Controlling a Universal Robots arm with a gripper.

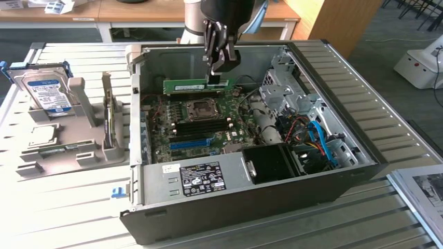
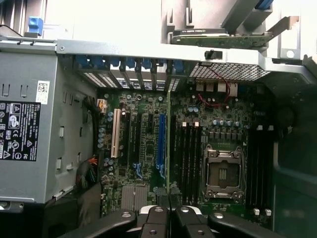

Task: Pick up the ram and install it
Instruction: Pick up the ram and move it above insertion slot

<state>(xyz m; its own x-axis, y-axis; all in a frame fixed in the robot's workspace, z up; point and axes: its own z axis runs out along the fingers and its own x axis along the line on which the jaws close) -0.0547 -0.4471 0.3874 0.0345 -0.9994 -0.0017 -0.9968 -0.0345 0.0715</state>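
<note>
I count the pick-up as done, since my tool (image 1: pixel 217 80) is pinched on the ram (image 1: pixel 183 87) near its end and holds it level over the motherboard (image 1: pixel 229 136) inside the open case (image 1: pixel 242 202), not yet seated in the black slots (image 1: pixel 197 126)

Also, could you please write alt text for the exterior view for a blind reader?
The gripper holds a green RAM stick level above the motherboard inside an open computer case lying on a slatted table. On the exterior view's left, a hard drive stands in a grey rack.
</note>
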